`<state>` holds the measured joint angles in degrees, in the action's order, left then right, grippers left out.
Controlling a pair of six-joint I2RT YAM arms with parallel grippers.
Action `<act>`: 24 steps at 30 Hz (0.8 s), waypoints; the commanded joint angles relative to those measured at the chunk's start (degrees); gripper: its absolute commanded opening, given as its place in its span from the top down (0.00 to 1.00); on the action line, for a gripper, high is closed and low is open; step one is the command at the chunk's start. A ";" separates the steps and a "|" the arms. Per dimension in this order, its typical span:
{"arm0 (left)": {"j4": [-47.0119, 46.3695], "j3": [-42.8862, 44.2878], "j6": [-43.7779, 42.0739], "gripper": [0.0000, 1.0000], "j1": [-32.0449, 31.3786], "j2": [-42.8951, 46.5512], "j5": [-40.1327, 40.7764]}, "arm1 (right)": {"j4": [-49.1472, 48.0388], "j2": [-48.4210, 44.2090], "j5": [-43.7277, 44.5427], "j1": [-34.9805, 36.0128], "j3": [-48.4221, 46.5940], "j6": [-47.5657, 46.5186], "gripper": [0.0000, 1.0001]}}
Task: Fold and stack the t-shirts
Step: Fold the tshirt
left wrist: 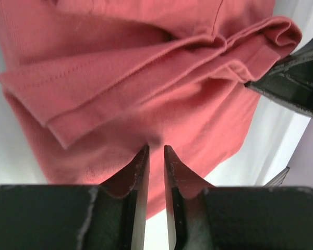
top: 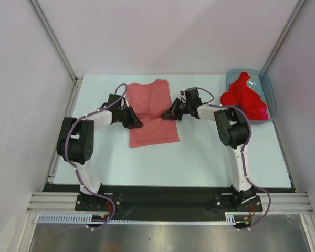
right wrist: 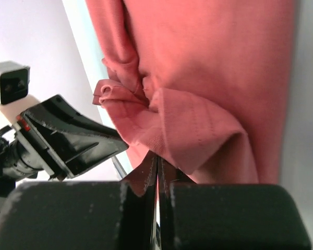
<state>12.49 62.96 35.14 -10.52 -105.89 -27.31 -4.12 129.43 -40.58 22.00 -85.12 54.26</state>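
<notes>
The salmon-pink t-shirt (top: 153, 123) lies flat mid-table, its sides folded in, with pull lines across its middle. My left gripper (top: 135, 121) is over its left half. In the left wrist view its jaws (left wrist: 155, 148) stand a narrow slit apart, the cloth (left wrist: 146, 78) loose beneath the tips. My right gripper (top: 169, 113) is at the shirt's right side, shut on a bunched fold (right wrist: 198, 135) that leaves its tips (right wrist: 157, 156). The two grippers face each other closely. The red t-shirts (top: 245, 95) lie heaped in the bin.
The translucent blue-grey bin (top: 271, 89) stands at the back right corner. White walls and metal frame posts (top: 52, 37) close in the table. The left gripper's fingers (right wrist: 73, 138) show in the right wrist view, beside the fold.
</notes>
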 commanded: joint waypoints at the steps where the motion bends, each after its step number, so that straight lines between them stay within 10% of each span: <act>1: -2.65 3.22 1.42 0.78 0.07 -2.04 -0.64 | -4.32 0.21 2.08 0.33 -0.75 0.58 1.00; 24: 3.49 20.70 0.64 0.73 5.25 -15.58 2.52 | 2.62 13.83 7.36 -4.15 -24.54 -3.99 0.90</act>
<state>13.91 80.34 37.39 -6.76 -120.36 -26.61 -3.60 141.10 -34.09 19.18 -103.22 51.68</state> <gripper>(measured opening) 0.265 0.091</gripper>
